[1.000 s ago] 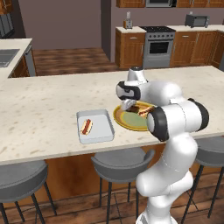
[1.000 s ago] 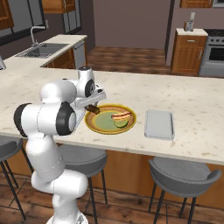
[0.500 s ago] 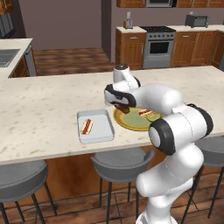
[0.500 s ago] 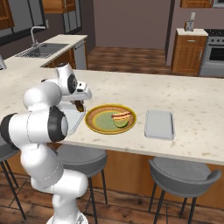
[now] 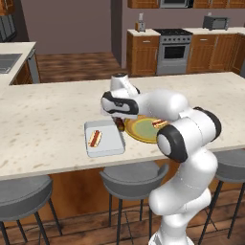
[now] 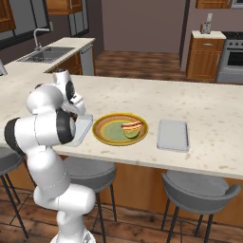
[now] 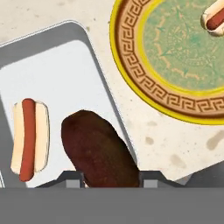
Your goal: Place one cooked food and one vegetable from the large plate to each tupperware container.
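On the pale speckled stone counter [image 5: 48, 119], the white arm had swung from over the large round yellow-rimmed, green-centred plate [image 6: 103, 134] to the shallow grey-white rectangular container [image 5: 106, 142] at the plate's 9 o'clock. The second grey-white container [image 6: 173, 135] sat at its 3 o'clock. The two-finger gripper [image 7: 110, 178] pinched a dark brown oblong vegetable [image 7: 98, 148] over the near container's rim, beside a hot dog in a bun [image 7: 27, 136]. Judgement: release comes next. No writing was legible.

Even, soft rendered light with faint shadows and no glare; the base views are slightly soft, the hand view sharper.
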Robot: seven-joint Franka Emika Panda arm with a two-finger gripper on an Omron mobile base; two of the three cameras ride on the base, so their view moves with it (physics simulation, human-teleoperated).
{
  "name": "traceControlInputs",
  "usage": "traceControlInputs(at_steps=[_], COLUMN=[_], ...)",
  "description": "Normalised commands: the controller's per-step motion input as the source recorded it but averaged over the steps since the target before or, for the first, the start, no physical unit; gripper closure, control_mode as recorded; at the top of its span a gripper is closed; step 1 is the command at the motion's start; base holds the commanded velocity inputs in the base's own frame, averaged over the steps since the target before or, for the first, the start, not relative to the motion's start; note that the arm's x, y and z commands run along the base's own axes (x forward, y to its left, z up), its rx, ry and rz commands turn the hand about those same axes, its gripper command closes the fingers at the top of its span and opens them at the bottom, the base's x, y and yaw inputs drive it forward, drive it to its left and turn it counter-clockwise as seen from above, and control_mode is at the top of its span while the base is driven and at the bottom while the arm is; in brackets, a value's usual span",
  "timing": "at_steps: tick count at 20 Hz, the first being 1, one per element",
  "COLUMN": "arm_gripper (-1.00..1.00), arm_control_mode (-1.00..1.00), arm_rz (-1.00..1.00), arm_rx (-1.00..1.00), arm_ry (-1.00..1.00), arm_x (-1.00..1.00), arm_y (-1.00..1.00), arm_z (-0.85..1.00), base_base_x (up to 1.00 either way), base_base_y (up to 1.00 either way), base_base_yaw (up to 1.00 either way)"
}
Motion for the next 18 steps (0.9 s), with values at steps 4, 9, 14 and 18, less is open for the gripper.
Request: traceControlInputs(at_steps=[4,9,14,18], arm_gripper=[1.0,1.0,1.0,-1.0], arm_control_mode=[-1.0,-1.0,-1.0,-1.0], arm_rz=[0.03,0.0,-0.01,0.0], arm_rx=[0.12,0.0,0.0,0.0], arm_ry=[0.13,0.0,0.01,0.01], arm_x=[0.17,0.14,0.05,0.0], arm_y=[0.0,0.37,0.11,-0.01], arm_z=[-0.19,-0.28,-0.03,0.0], base_base_x=[0.0,0.0,0.0,0.0], base_base_y=[0.0,0.0,0.0,0.0], base_base_yaw=[0.0,0.0,0.0,0.0])
